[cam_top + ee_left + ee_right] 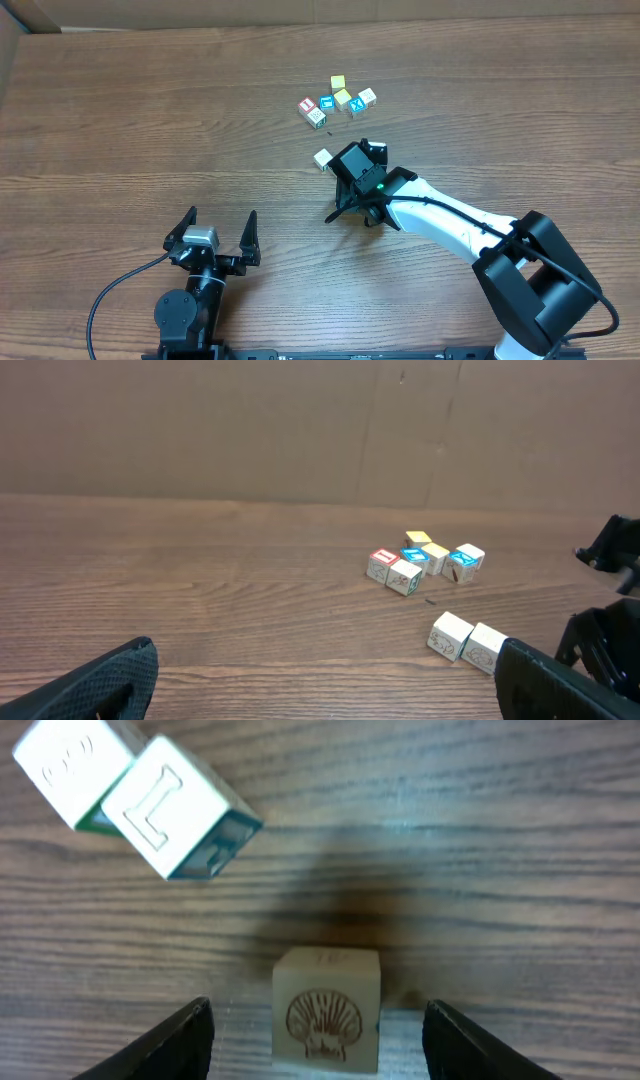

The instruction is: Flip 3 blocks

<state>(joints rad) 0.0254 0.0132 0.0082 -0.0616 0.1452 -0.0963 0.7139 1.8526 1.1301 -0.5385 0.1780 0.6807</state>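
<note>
Pose: right arm [440, 215] stretched to desk [150, 120] centre; right gripper [318, 1038] pitched down, jaws apart astride a block [327, 1005], no contact. Left gripper [221, 230] at front edge, spread wide.

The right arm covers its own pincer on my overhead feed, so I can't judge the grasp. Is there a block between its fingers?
Observer: Yes. On the right wrist view a tan block with a shell print sits on the table between the fingers of the right pincer. The pincer is open and touches the block on neither side.
Operator: Is anything lying just beyond that block?
Observer: Two more blocks, touching each other. The nearer is a white block with a raised letter on top and teal print on its side. A second white block lies behind it.
</note>
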